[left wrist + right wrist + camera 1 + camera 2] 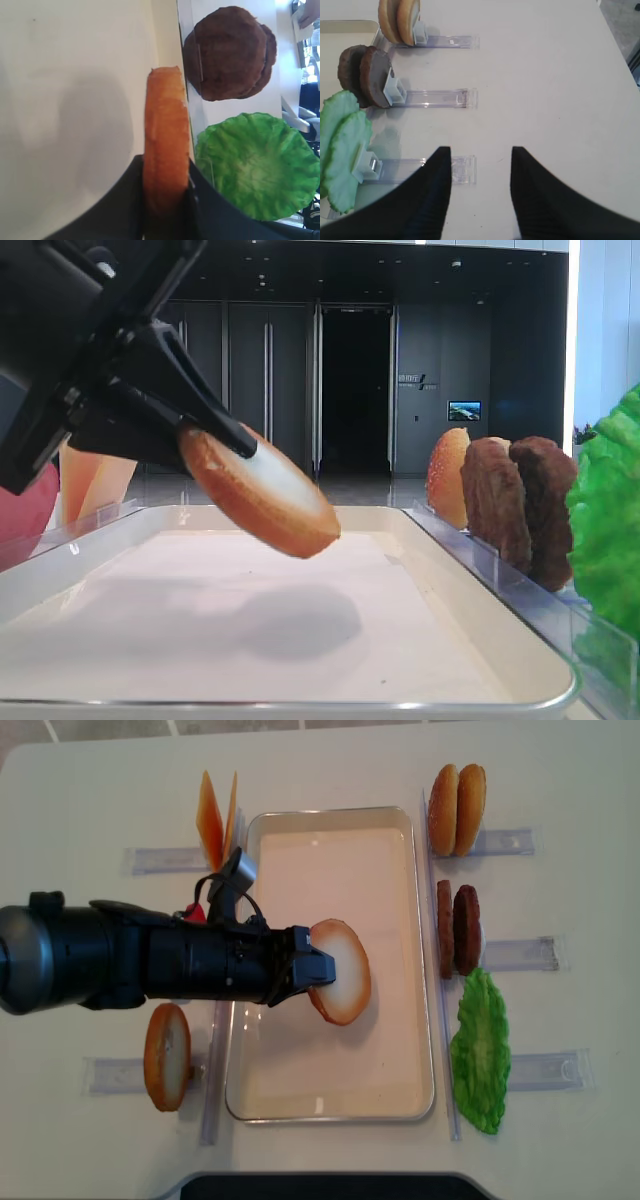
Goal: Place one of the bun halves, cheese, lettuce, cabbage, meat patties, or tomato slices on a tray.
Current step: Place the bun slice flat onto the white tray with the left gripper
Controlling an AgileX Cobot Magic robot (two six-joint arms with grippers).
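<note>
Clamped in the left gripper [312, 966], the bun half [340, 971] is held above the tray [405, 920], unreleased; right gripper [481, 165] fingers are parted.

The tray [330, 1095] floor lies bare beneath the held bun half [340, 970], which hangs tilted above it in the left gripper [318, 967]; open room surrounds it on all sides within the rim. Along the tray's right edge stand 3 obstacles on clear holders [520, 955]: 2 upright buns [457, 808], meat patties [456, 930] and lettuce [481, 1050]. Left of the tray stand cheese [213, 817] and another bun [167, 1056]. The right gripper [481, 190] hangs over bare table [555, 90].
</note>
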